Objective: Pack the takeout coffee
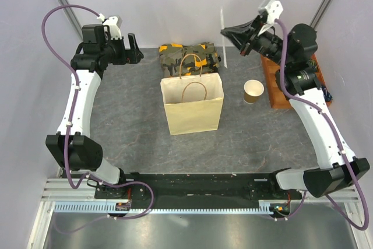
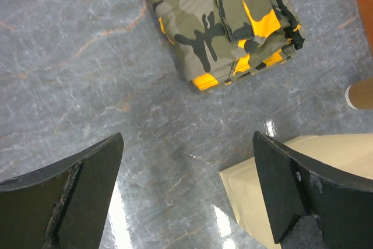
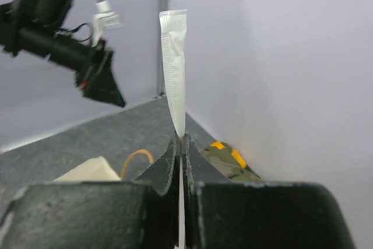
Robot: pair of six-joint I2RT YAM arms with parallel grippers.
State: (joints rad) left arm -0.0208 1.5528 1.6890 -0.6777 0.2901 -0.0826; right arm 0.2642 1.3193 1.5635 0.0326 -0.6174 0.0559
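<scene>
No lidded takeout coffee shows in any view. A tan cup (image 1: 253, 91) with no lid and a pale inside stands right of the upright paper bag (image 1: 192, 106); its edge shows in the left wrist view (image 2: 361, 93). My right gripper (image 1: 224, 31) is raised at the back right, shut on a thin white paper-wrapped straw (image 1: 222, 48) that sticks up past the fingertips in the right wrist view (image 3: 173, 68). My left gripper (image 1: 133, 48) is open and empty above the table, left of the bag (image 2: 338, 150).
A folded camouflage cloth (image 1: 189, 56) lies behind the bag, close to the back wall, and also shows in the left wrist view (image 2: 227, 21). An orange tray (image 1: 274, 86) lies at the right under the right arm. Walls close in the table on three sides.
</scene>
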